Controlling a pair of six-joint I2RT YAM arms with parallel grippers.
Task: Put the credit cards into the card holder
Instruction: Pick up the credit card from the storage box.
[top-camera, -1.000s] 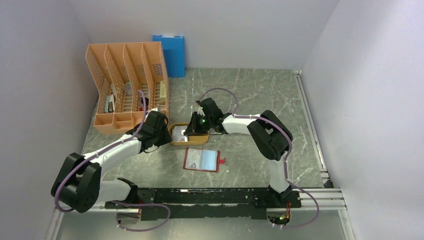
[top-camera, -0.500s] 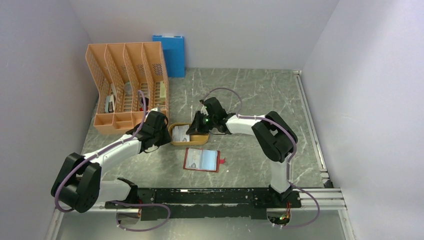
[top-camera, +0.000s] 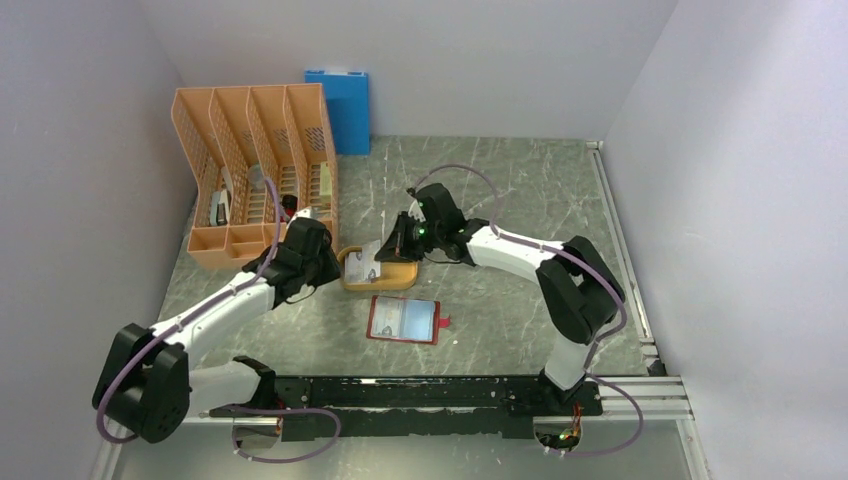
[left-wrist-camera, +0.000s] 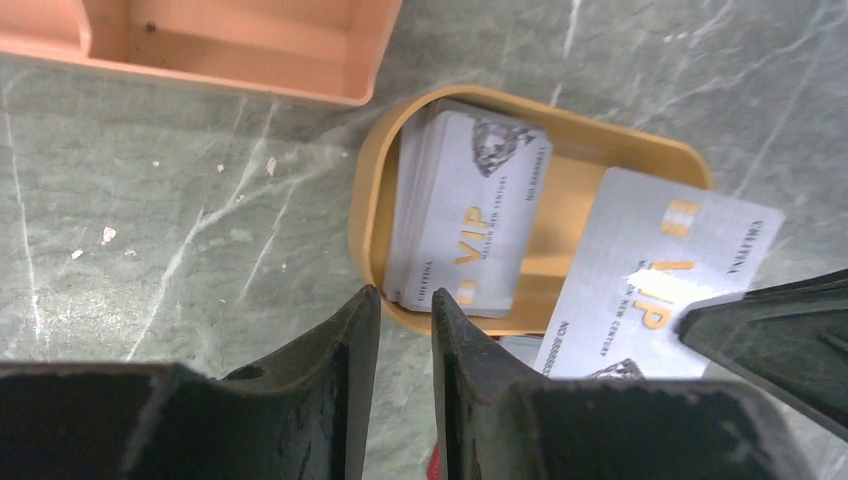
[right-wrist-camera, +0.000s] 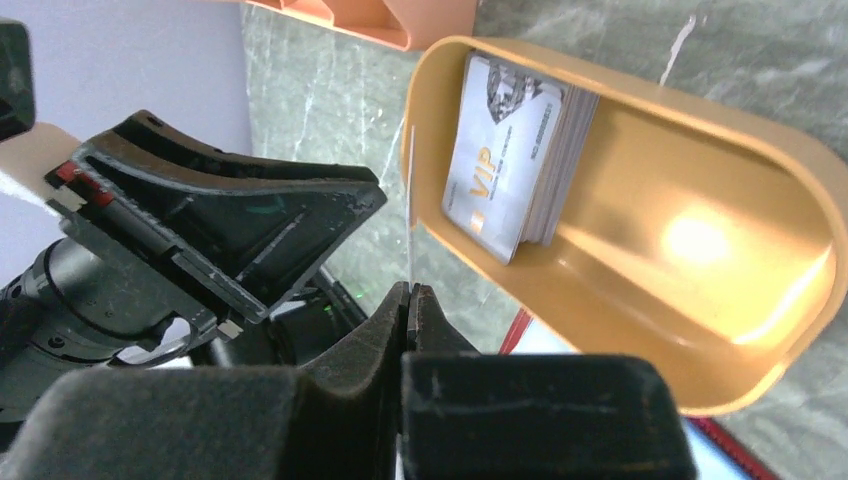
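Note:
A stack of grey VIP credit cards (left-wrist-camera: 465, 215) (right-wrist-camera: 500, 170) lies at the left end of the orange oval tray (left-wrist-camera: 365, 200) (top-camera: 400, 280). My right gripper (right-wrist-camera: 409, 290) (top-camera: 392, 250) is shut on one credit card (left-wrist-camera: 660, 270), held tilted just above the tray and seen edge-on (right-wrist-camera: 408, 220) in its own view. My left gripper (left-wrist-camera: 402, 295) (top-camera: 335, 262) hovers at the tray's left rim, jaws a narrow gap apart with the tray's rim and table showing between them. The dark red card holder (top-camera: 404, 319) lies open on the table just in front of the tray.
An orange file organizer (top-camera: 255, 170) stands at the back left, close behind the tray. A big blue folder (top-camera: 337, 108) leans on the back wall. The black base rail (top-camera: 440, 392) runs along the near edge.
My right gripper has closed on a card and raised it off the stack, its wrist shifting back and right. The left gripper stays by the tray's left end.

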